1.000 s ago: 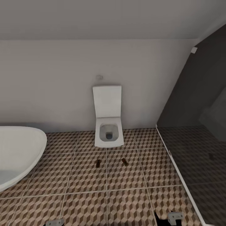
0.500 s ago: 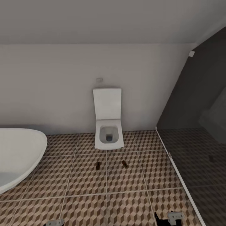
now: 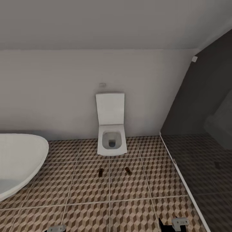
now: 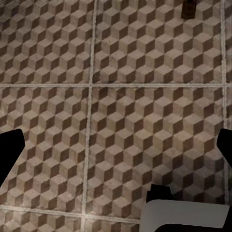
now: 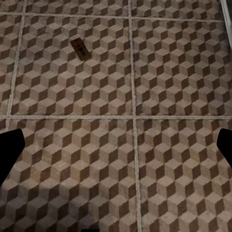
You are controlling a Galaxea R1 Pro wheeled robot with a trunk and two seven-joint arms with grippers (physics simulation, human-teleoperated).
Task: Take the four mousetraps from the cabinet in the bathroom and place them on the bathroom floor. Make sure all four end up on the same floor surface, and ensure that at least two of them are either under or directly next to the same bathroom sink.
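Tan mousetraps (image 3: 101, 172) lengthwise toward toilet (image 3: 111, 141)

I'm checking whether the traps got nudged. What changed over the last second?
Only the camera moved: the whole head view slid downward, as if the head tilted up. The two mousetraps lie in the same spots on the bathroom floor in front of the toilet, relative to the grout lines. The bathtub is also unmoved. Nothing was grasped or released.
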